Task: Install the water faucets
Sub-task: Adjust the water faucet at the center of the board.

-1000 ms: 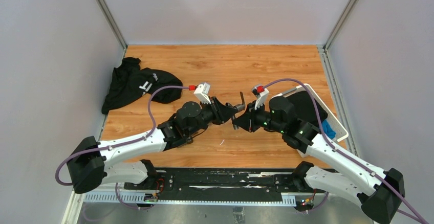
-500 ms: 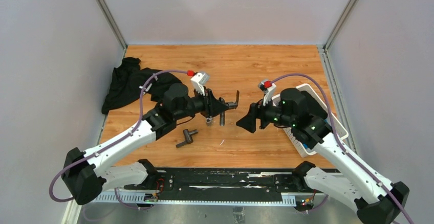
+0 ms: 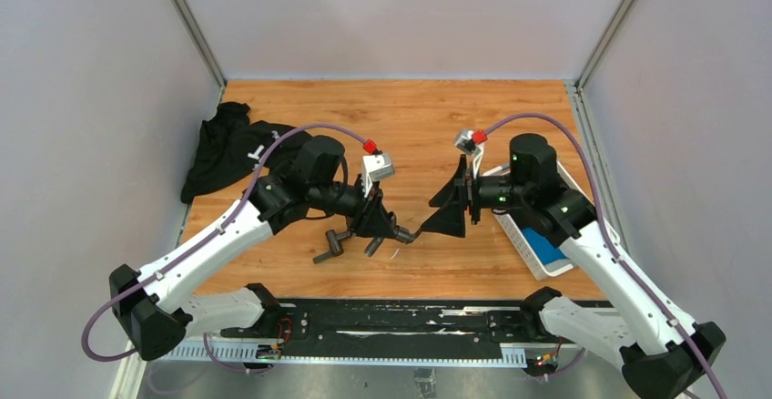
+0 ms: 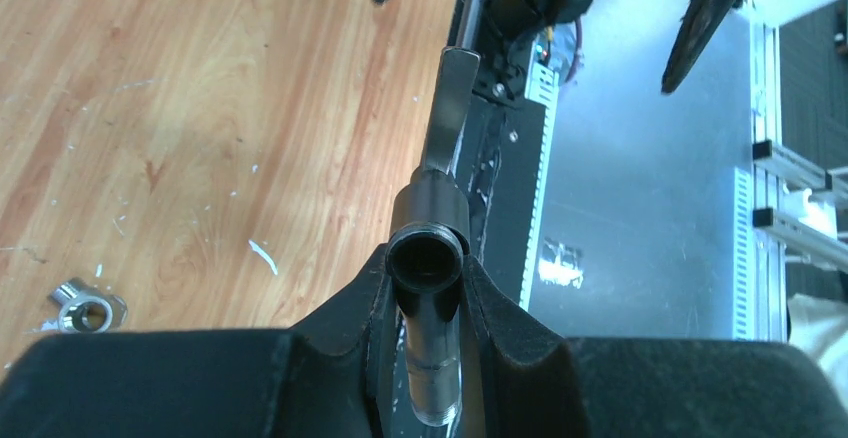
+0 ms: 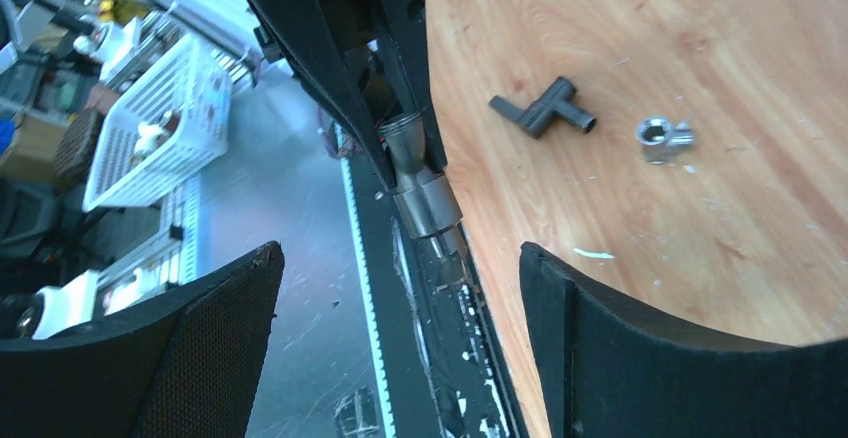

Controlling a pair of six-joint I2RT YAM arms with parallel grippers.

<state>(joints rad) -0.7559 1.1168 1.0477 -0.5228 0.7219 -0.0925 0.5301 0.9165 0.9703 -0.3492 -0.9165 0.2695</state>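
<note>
Alignment between the two arms is what the coming move hangs on. The left end effector (image 3: 393, 231) is clamped on a faucet body (image 4: 437, 203), a short dark-grey tube seated between the fingers. The open threaded mouth faces the left wrist camera, and the thin lever handle (image 4: 448, 108) sticks straight out past the fingertips. The tube's long axis runs roughly along the fingers of that end effector. It points out toward the right arm and hangs well above the middle of the table (image 3: 473, 117).

The right end effector (image 3: 435, 217) faces it with the jaws spread wide and nothing between them. In the right wrist view the held faucet sits ahead of the two black fingers (image 5: 650, 358), close to their centre line but apart from both. A straight advance along the present heading would probably bring the jaws around the protruding end.

Two loose parts lie flat on the table, well apart from the right end effector. One is a T-shaped faucet piece (image 3: 332, 245), just beside the left wrist on the side away from the right arm. The other is a small silvery tee fitting (image 5: 663, 138), close to the T-shaped piece. The left arm is clearly nearer to both, but it is occupied. If one of them is to be mated next, the free right arm would likely have to reach past the held faucet to fetch it.
</note>
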